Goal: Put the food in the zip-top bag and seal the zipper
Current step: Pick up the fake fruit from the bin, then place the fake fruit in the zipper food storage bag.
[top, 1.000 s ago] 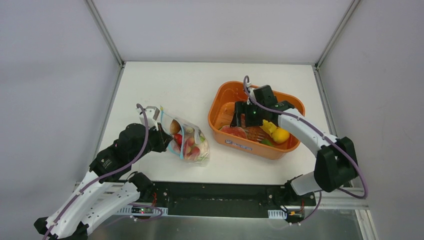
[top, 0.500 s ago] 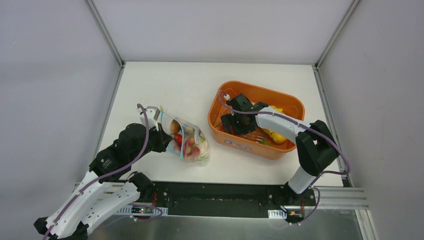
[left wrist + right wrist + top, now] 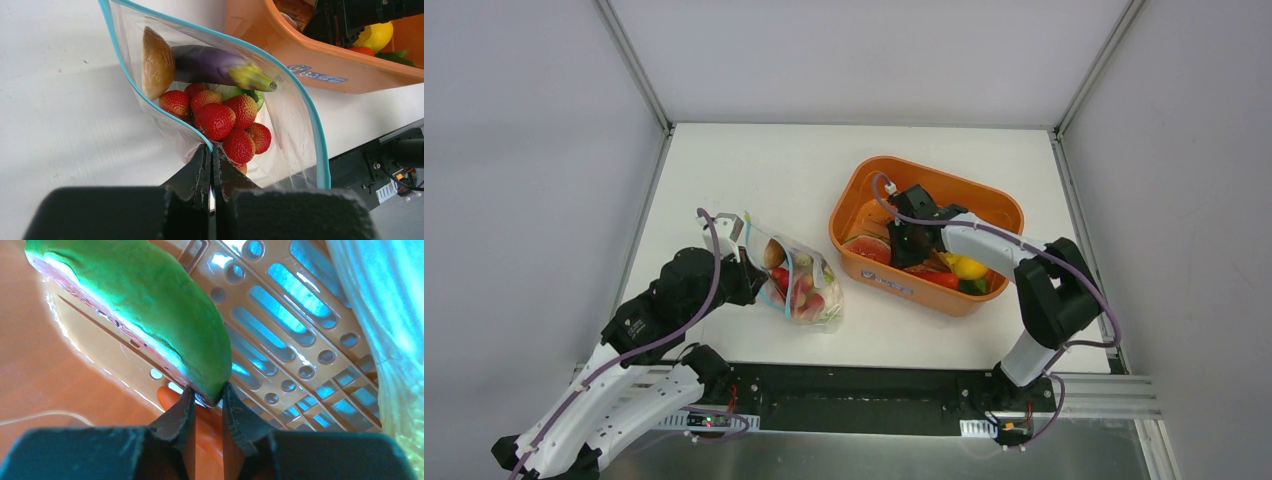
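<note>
Right gripper [image 3: 206,391] pinches watermelon slice [image 3: 150,305].

On the white flat table [image 3: 754,170], the clear crinkly plastic zip-top bag [image 3: 809,285] lies just left of the orange plastic tub [image 3: 954,190]. In the bag, a purple toy eggplant [image 3: 210,64] and a brown rounded piece [image 3: 157,62] sit on the far side of the red toy strawberries [image 3: 215,120]. The left gripper [image 3: 210,155] pinches the bag's left mouth edge. In the tub, the green-rinded toy watermelon slice [image 3: 867,247] lies at the left end and a yellow toy lemon [image 3: 970,267] to the right. The right gripper [image 3: 206,392] is between them, clamping the slice's tip.
</note>
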Robot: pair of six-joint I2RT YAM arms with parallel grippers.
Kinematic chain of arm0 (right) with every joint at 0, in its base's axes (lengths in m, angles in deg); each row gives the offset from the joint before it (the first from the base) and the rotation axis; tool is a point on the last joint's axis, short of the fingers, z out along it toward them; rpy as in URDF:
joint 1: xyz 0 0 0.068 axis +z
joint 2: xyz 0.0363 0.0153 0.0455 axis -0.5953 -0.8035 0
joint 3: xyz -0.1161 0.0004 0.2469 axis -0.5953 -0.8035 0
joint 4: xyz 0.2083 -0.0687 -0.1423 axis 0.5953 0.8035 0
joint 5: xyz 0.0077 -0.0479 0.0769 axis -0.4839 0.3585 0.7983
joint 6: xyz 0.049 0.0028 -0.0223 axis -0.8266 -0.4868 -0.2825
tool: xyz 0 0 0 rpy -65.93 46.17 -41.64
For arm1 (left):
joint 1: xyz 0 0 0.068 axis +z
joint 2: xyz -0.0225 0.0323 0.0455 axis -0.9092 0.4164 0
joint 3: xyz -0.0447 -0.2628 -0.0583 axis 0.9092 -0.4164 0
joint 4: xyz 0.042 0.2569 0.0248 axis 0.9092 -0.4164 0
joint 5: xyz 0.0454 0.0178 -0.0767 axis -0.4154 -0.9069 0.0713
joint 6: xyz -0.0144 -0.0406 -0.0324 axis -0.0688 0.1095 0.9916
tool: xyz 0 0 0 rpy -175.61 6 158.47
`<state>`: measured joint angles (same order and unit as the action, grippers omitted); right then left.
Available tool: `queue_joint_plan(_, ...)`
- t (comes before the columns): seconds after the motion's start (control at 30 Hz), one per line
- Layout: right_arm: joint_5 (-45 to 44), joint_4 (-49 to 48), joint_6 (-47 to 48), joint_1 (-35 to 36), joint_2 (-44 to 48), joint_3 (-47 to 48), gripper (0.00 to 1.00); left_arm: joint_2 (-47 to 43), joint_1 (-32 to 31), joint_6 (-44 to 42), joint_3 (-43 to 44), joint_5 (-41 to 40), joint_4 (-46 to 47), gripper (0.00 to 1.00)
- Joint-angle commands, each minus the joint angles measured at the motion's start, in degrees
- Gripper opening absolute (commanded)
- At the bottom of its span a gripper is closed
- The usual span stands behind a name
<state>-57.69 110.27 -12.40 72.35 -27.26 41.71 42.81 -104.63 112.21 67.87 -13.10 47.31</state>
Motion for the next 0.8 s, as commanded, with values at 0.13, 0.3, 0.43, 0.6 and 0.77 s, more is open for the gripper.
queue_joint_plan(0.13, 3.5, -2.7, -2.7, -1.0, 5.1, 0.9, 0.04, -0.6, 0.6, -0.1, 2.0, 0.6, 1.1, 0.0)
queue_joint_plan(0.3, 8.9, -6.2, -5.0, -4.3, 9.1, 1.6, 0.03, -0.8, 0.6, -0.1, 2.1, 0.7, 1.0, 0.0)
queue_joint_plan(0.43, 11.8, -7.9, -6.3, -6.8, 11.7, 1.3, 0.02, -1.0, 0.6, -0.1, 1.9, 0.5, 1.2, 0.0)
queue_joint_plan(0.6, 13.5, -9.8, -7.3, -8.9, 13.4, 0.9, 0.02, -0.3, 0.6, -0.1, 1.8, 1.1, 1.9, 0.0)
queue_joint_plan(0.77, 10.7, -10.0, -7.9, -9.4, 14.4, 1.2, 0.02, 0.0, 0.6, 0.1, 2.1, 1.6, 1.9, 0.0)
